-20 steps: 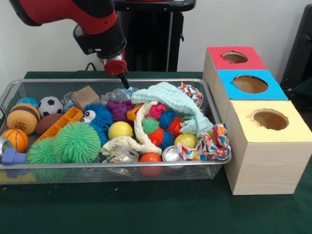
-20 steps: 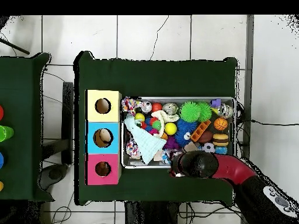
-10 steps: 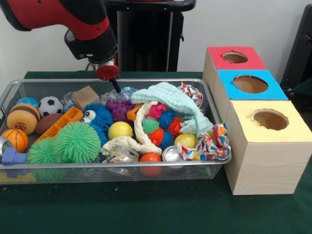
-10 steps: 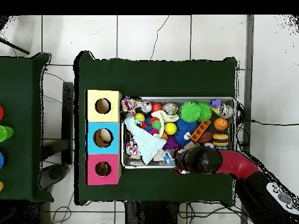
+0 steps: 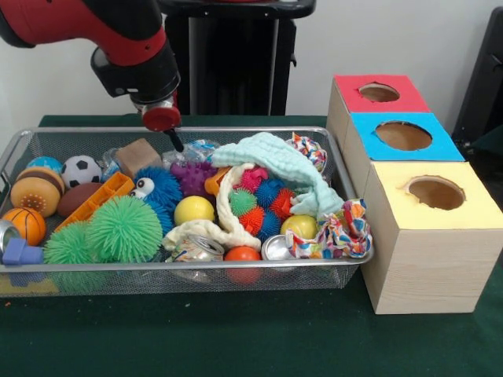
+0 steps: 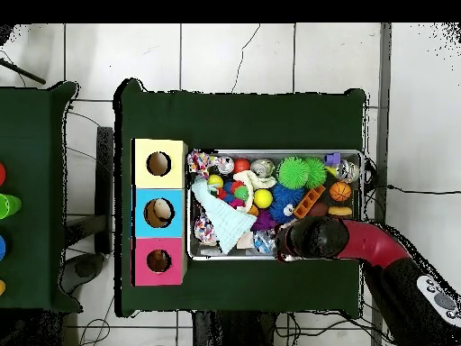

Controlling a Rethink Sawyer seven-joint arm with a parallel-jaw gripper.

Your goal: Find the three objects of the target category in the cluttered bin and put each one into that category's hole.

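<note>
Meanwhile the gripper (image 5: pixel 174 142) has slid further along the wire bin's (image 5: pixel 236 267) back edge, now just right of the wooden cube (image 5: pixel 137 155); whether its fingers are parted I cannot tell. Two green spiky balls (image 5: pixel 124 228) lie at the bin's front, one yellow ball (image 5: pixel 194 210) mid-bin. Three holed boxes (image 5: pixel 428 236) stand beside the bin
</note>
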